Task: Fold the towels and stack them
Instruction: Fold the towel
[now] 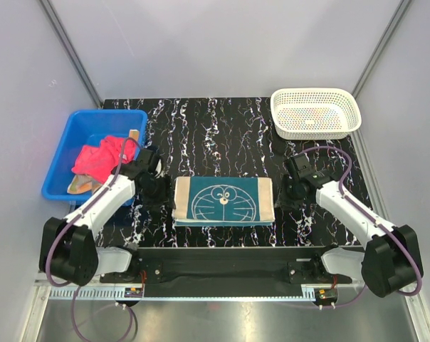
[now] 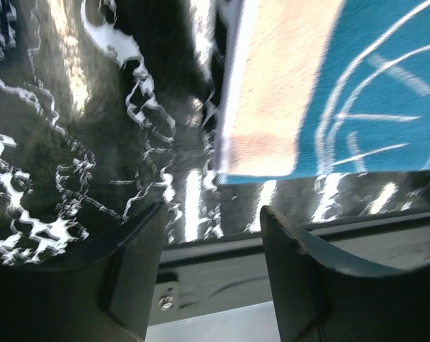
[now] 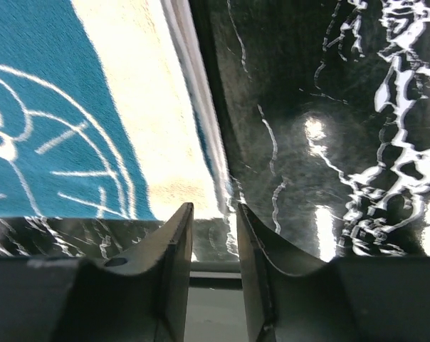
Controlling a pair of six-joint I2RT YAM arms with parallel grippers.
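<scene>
Tabletop (image 1: 222, 121) of black veined marble fills the middle of the overhead frame, with a blue bin (image 1: 62, 142) at the left edge and a white basket (image 1: 315, 112) at upper right. The bin, I judge, serves as the supply of unfolded cloths. The teal towel (image 1: 223, 201) lies flat at lower centre as a neat oblong with beige bands at both short ends, set midway so either arm can reach an end. The pink-red towel (image 1: 101, 157) sits crumpled in the bin, above the orange-peach towel (image 1: 80, 187) at the bin's lower edge — both not yet folded. Left claw (image 2: 211, 214) stands wide just off the teal towel's left end, gripping nothing. Right claw (image 3: 215, 210) is only narrowly parted at the right end — the hem may lie by its tips, though the close view is too blurred to call it pinched.
</scene>
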